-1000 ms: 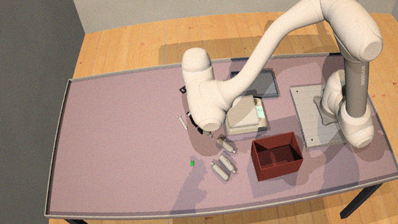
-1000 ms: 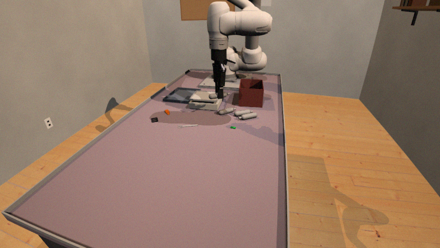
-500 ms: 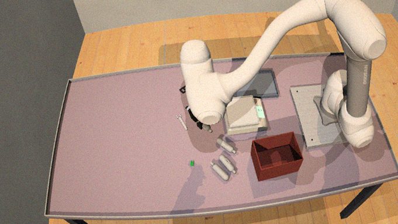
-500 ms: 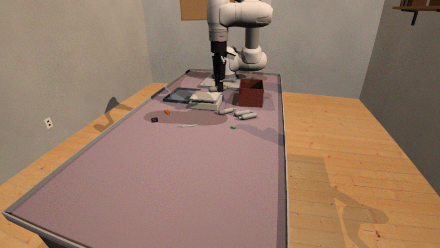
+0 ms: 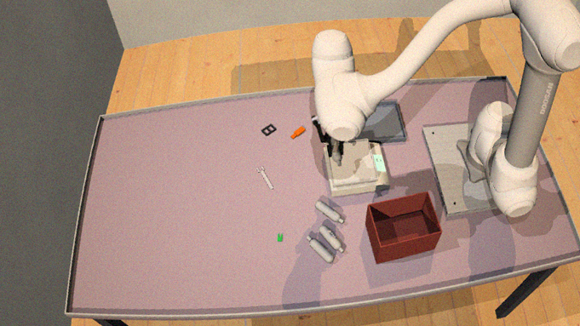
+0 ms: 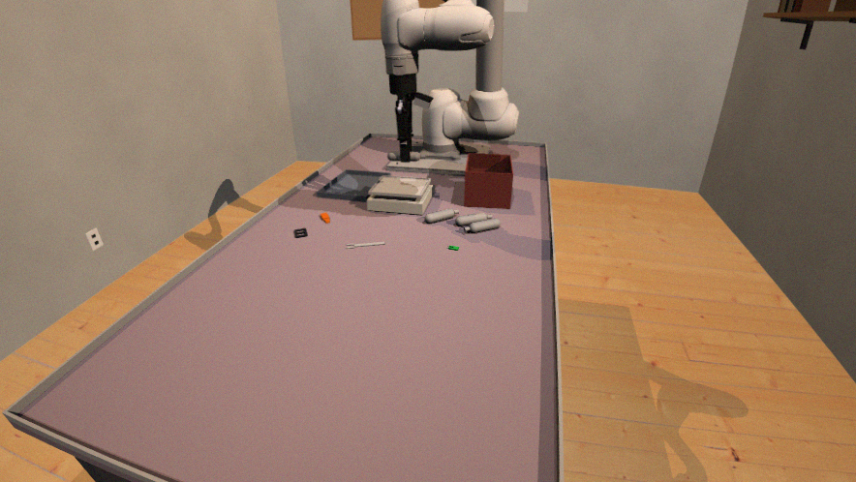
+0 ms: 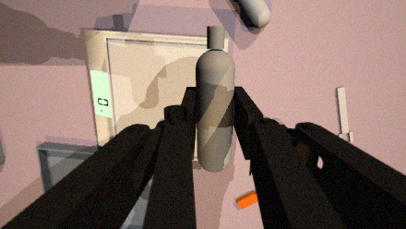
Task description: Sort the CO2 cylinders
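My gripper is shut on a grey CO2 cylinder, held lying level between the black fingers. It hangs in the air over the far edge of the beige scale, whose green display faces the arm's base. In the exterior view the gripper is well above the scale. Three more cylinders lie on the table in front of the scale. The dark tray is behind the scale. The red scrap bin stands to the scale's front right.
An orange piece, a black piece, a white tool and a green piece lie left of the scale. The arm's grey base plate is to the right. A raised rim runs round the table.
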You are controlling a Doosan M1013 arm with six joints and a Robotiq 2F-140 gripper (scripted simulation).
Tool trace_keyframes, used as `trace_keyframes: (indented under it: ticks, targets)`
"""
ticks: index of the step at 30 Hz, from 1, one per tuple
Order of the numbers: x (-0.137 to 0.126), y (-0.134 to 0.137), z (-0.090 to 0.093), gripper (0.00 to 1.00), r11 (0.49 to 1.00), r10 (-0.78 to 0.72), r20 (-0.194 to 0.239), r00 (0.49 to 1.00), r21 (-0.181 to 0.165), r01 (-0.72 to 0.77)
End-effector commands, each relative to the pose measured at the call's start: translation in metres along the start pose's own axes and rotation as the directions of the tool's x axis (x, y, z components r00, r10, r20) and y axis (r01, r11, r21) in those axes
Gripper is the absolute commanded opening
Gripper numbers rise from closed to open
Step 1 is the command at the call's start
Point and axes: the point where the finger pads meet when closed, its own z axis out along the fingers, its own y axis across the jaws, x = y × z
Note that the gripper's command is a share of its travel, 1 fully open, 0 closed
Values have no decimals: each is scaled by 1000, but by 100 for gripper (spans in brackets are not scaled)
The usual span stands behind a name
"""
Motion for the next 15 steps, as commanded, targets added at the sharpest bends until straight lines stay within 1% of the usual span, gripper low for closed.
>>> trace_keyframes:
  ticks: [1,8,15]
  targets:
    - [-34,-61,-2,10,998,64,12,998,-13,-64]
    - [-35,-63,3,10,998,64,12,998,-13,-64]
    - [-35,-62,21,10,998,64,12,998,-13,-64]
